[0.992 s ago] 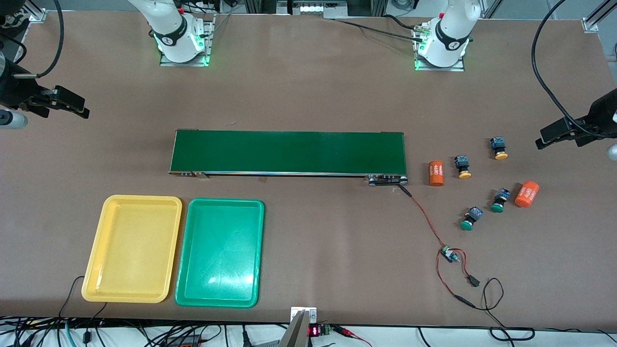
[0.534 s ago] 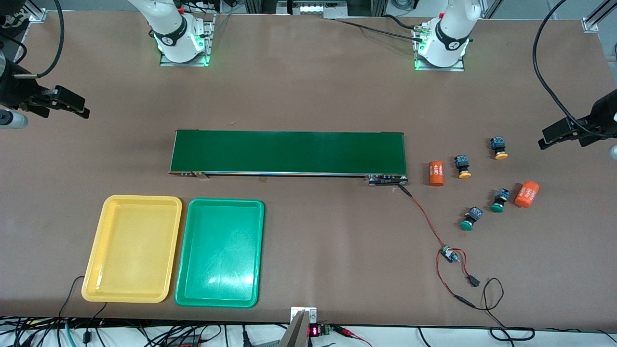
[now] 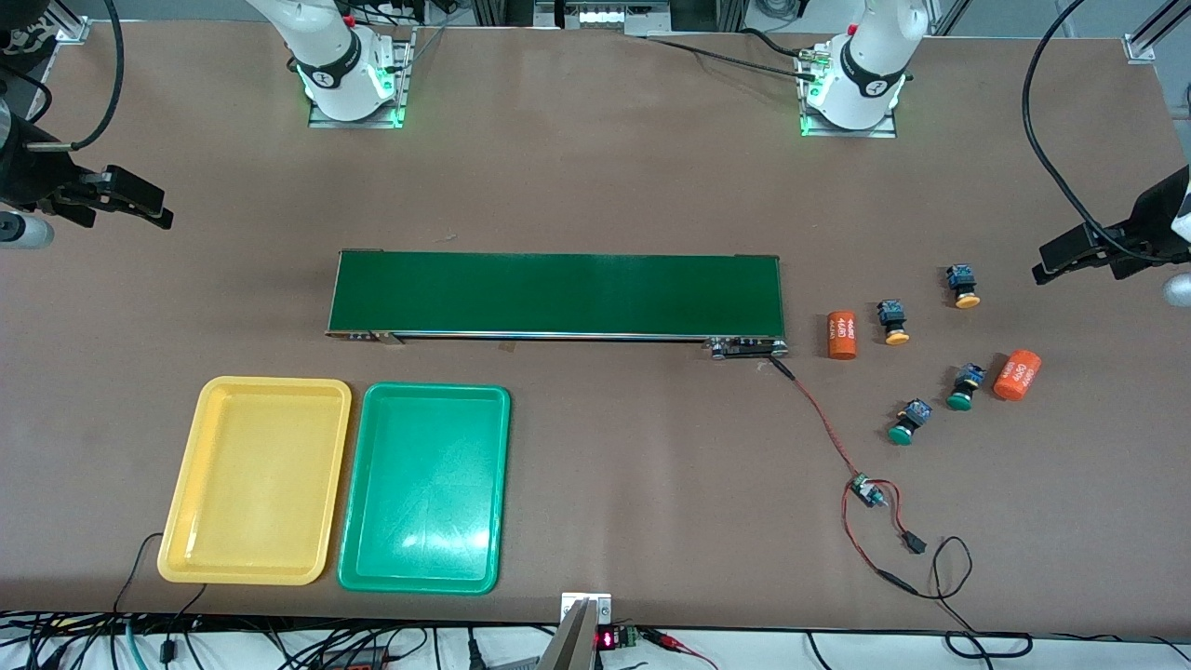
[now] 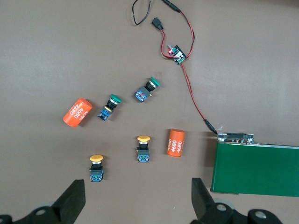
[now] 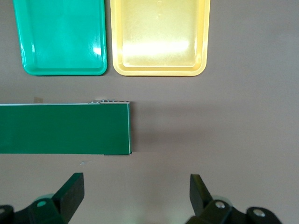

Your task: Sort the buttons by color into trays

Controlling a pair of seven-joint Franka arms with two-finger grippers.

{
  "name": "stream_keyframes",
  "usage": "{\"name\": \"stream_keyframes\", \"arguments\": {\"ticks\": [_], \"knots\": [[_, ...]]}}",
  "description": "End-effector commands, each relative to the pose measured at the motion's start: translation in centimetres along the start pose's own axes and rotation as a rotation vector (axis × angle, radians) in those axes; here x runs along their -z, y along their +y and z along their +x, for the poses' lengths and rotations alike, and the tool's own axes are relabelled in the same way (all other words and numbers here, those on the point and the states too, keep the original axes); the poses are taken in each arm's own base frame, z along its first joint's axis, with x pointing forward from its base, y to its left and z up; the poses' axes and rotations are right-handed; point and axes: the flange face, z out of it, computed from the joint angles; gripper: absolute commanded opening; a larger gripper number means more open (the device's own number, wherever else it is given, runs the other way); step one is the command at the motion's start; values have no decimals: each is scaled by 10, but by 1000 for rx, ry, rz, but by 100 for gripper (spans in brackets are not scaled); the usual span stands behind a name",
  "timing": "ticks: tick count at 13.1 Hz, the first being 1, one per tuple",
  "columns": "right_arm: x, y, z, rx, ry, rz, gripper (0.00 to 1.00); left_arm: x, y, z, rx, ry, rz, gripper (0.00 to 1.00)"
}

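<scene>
The left gripper (image 4: pixel 135 205) hangs in the air over bare table at the left arm's end, its fingers (image 4: pixel 72 203) spread wide and holding nothing. Past its fingertips the four buttons lie loose on the table. One yellow-capped button (image 3: pixel 964 286) sits closest to the fingers. The other yellow-capped button (image 3: pixel 894 322) rests just beside an orange cylinder (image 3: pixel 841 334), which lies near the end of the dark green conveyor belt (image 3: pixel 558 294). The two green-capped buttons (image 3: pixel 965 386) (image 3: pixel 907 422) lie nearer the front camera, one beside a second orange cylinder (image 3: pixel 1016 374).

The right gripper (image 5: pixel 135 203) waits in the air at the right arm's end, fingers (image 5: pixel 70 193) wide apart and empty. Past its fingertips lie the belt's end, then the yellow tray (image 3: pixel 256 479) and green tray (image 3: pixel 424 488), side by side and nearly touching, both empty.
</scene>
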Motion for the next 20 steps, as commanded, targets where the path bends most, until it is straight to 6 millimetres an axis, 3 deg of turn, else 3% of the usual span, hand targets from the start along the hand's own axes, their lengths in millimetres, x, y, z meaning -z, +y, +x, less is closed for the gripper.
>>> {"name": "stream_keyframes", "arguments": {"ticks": [1, 5, 7, 10, 13, 15, 18, 20], "knots": [[3, -3, -1, -9, 3, -11, 100, -24, 6, 7, -13, -16, 29, 100], [3, -3, -1, -9, 4, -11, 100, -51, 5, -3, -22, -54, 53, 100], [3, -2, -1, -10, 3, -11, 100, -80, 12, 0, -33, -87, 52, 100], [3, -2, -1, -10, 4, -11, 100, -119, 26, 12, -49, -150, 34, 100], [3, -2, -1, -10, 4, -13, 100, -155, 67, 15, -107, -185, 32, 100], [3, -2, -1, -10, 4, -11, 100, -186, 82, 15, -132, -208, 31, 100], [3, -2, 0, -12, 6, -11, 100, -228, 98, -3, -169, -239, 30, 100], [3, -4, 0, -9, 7, -10, 100, -258, 98, -11, -165, -286, 28, 100]]}}
